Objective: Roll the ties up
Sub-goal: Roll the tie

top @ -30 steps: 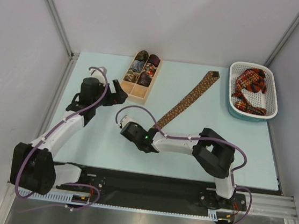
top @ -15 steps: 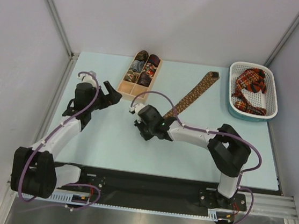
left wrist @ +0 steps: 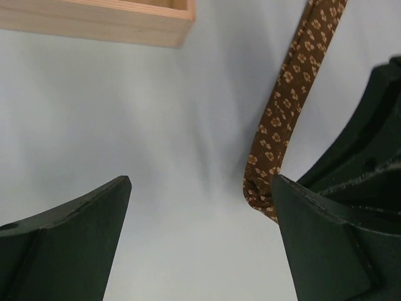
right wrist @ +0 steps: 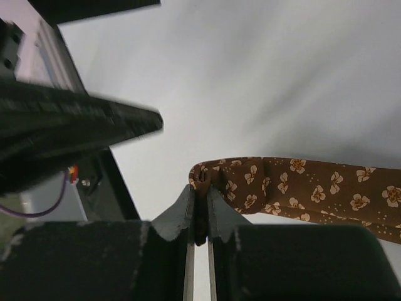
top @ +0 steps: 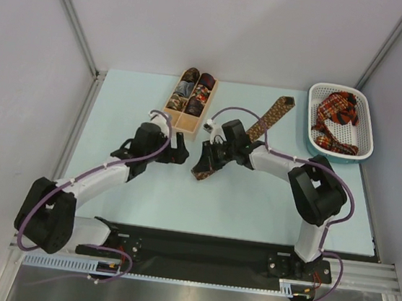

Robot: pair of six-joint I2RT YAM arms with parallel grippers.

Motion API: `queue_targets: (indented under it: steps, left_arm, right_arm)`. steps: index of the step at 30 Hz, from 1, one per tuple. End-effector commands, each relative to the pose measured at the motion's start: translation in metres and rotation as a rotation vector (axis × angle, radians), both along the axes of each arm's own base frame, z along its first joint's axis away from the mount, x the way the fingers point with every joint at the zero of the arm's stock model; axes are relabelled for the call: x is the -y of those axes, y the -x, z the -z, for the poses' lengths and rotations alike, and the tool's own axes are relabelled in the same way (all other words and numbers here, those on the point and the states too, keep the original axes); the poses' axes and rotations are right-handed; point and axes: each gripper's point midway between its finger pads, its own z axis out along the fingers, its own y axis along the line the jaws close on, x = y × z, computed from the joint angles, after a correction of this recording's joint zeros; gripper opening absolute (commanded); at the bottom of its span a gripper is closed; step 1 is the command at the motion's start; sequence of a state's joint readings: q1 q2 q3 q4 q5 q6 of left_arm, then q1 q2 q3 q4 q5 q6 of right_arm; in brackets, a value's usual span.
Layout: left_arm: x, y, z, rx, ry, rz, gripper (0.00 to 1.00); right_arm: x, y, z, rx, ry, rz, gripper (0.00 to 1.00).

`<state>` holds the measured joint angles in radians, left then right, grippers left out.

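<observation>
Right gripper (right wrist: 199, 191) pinches the folded end of the brown tie (top: 270, 117), which lies diagonally on the pale blue table (top: 119, 105). Left gripper (left wrist: 202, 182) gapes just beside. Grey walls (top: 201, 20) surround.

both arms are alike, the left arm (top: 103, 177) and the right arm (top: 276, 163): white links between bulky black joints. a thin purple cable (top: 236, 110) loops along each. the left gripper (left wrist: 202, 182) has matte black fingers (left wrist: 62, 244), broad wedges tapering to blunt tips. the base plate (top: 197, 248) is black.
</observation>
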<state>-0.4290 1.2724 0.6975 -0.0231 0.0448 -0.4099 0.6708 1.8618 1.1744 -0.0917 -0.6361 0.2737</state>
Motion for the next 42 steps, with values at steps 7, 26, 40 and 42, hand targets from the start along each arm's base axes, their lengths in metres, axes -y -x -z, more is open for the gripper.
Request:
queue_targets:
  steps: [7,26,40,42]
  left_arm:
    - [0.049,0.003,0.008,0.078,-0.178,0.290,1.00]
    - [0.089,0.033,0.019,0.128,-0.145,0.567,1.00]
    - [0.105,0.025,0.063,-0.015,-0.343,0.630,0.99]
    - [0.106,0.023,0.064,-0.019,-0.364,0.628,0.98]
  right_arm:
    - [0.002,-0.003,-0.013,-0.233,-0.226,-0.076,0.00]
    - [0.018,-0.030,0.022,-0.365,-0.218,-0.028,0.00]
    - [0.030,-0.046,0.040,-0.349,-0.129,-0.023,0.00]
    - [0.031,-0.045,0.042,-0.364,-0.122,-0.023,0.00]
